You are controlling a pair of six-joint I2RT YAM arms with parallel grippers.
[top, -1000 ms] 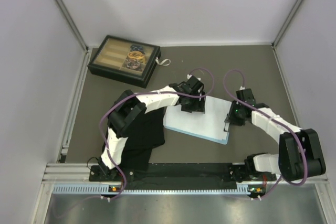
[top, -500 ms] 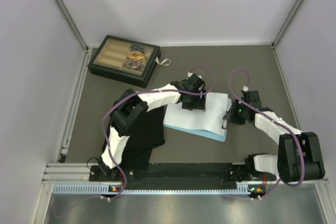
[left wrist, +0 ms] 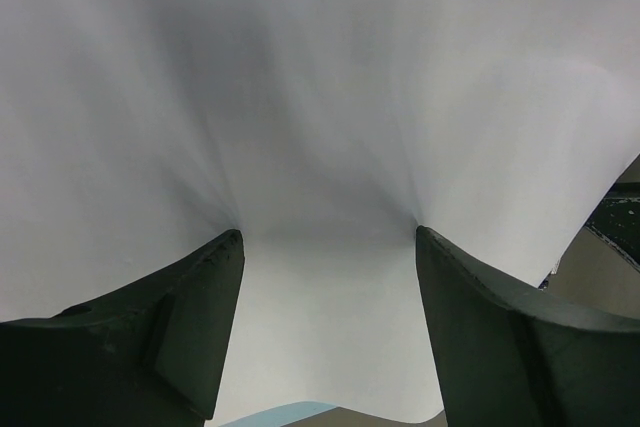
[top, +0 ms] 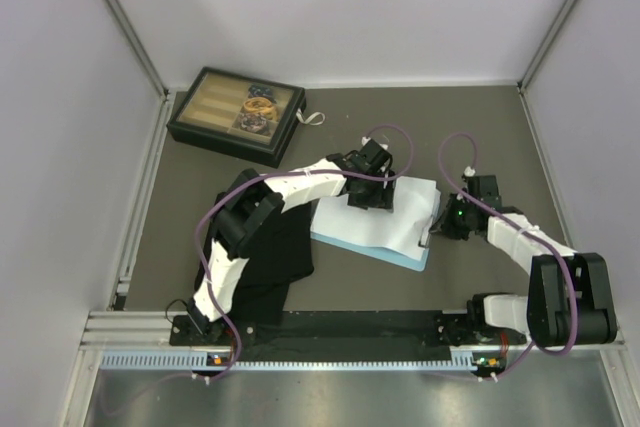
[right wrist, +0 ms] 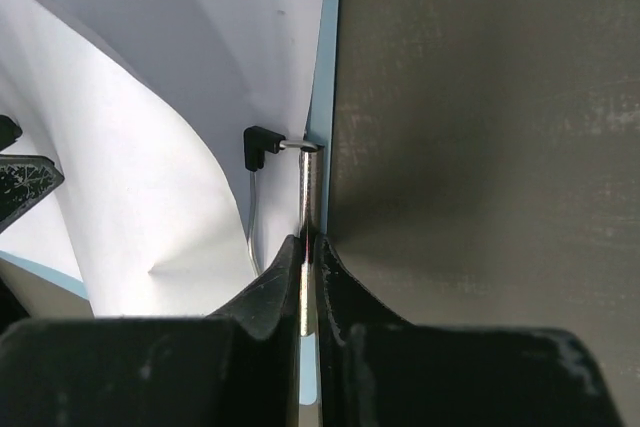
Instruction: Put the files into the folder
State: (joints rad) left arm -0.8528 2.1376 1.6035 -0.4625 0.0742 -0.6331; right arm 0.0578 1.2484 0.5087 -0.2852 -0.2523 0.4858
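Since the frame a second ago, the thin white rectangular paper sheets (top: 385, 225) have been pushed rightward and bowed upward at their right end. More of the near edge of the flat light-blue rectangular folder (top: 398, 257) has been uncovered.

Nearest, at the left, one black cloth (top: 275, 252) is spread on the grey table (top: 480, 137). Just beyond it, at mid-table, the one folder is laid flat. Its long axis runs left to right, and its clip end points right and slightly near. The sheets are laid on it. How many sheets there are cannot be told from above.

Two grippers are counted. The left gripper (top: 370, 195) is set down on the far part of the sheets. Only its wrist view shows that the left gripper (left wrist: 328, 242) is spread wide with nothing grasped. There the paper (left wrist: 330, 97) is puckered between the two pressing tips, and a sliver of blue (left wrist: 290, 411) is seen at the bottom.

The right gripper (top: 438, 229) is placed at the folder's right short edge. Only its wrist view shows the right gripper (right wrist: 310, 243) closed tight on the small silver metal clip (right wrist: 308, 187). Beside it the folder's edge (right wrist: 325, 67) runs away from the camera, and the paper (right wrist: 150, 217) is curled up at the left.

Farthest, at the left, one dark rectangular compartment box (top: 237, 115) is placed well apart from the folder.
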